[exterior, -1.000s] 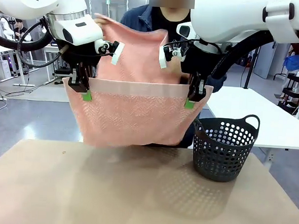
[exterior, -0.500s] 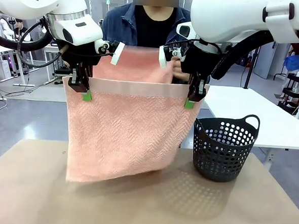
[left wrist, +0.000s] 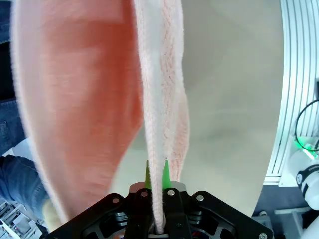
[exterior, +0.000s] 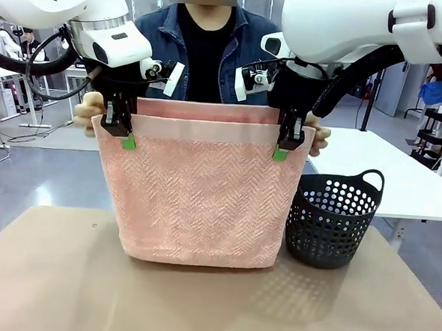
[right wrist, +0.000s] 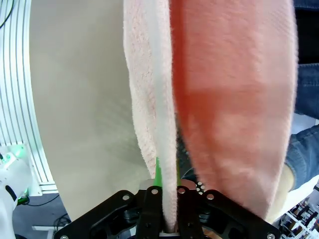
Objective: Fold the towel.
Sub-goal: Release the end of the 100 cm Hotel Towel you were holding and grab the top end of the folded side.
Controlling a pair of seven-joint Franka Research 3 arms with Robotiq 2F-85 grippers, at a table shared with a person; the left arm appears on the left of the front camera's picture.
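The pale pink towel (exterior: pixel 204 194) hangs folded double above the table, its herringbone face toward me and its lower fold near the tabletop. My left gripper (exterior: pixel 127 136) is shut on its upper left corner, my right gripper (exterior: pixel 282 148) shut on its upper right corner, both on the plain band. Behind the towel a person's hands (exterior: pixel 87 111) hold the far layer's top corners near my grip. In the left wrist view the towel (left wrist: pixel 159 114) runs down from my shut left gripper (left wrist: pixel 156 180). The right wrist view shows the towel (right wrist: pixel 164 99) pinched in my right gripper (right wrist: pixel 165 172).
A dark perforated basket (exterior: pixel 330 221) stands on the brown table (exterior: pixel 212 307) to the right of the towel, close to its right edge. The person (exterior: pixel 205 52) stands at the far side, just behind the towel. A white table (exterior: pixel 400 176) lies at the right rear.
The person lowered the far half of the towel behind the front layer, so its top edge now shows just above the front one. The hanging towel swung and settled straight. My grippers stayed in place.
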